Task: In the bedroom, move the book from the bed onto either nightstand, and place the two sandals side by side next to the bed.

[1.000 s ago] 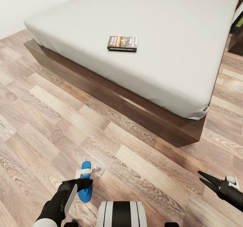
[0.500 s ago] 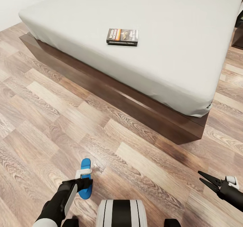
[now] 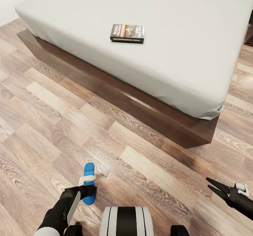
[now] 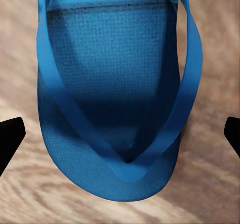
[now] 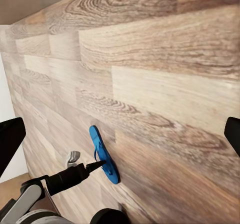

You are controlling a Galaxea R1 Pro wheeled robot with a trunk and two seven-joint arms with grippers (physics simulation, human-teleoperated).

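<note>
Blue sandal framed between spread left fingers.

The left gripper [image 3: 88, 190] was seen poised above a blue sandal [image 4: 117, 94], fingers wide, the sandal lying on the wood floor [image 3: 147, 165] between them. The right gripper [image 3: 213, 187] was held open over bare planks. The book [image 3: 127, 33] was left on the bed [image 3: 182, 53], well apart.
</note>
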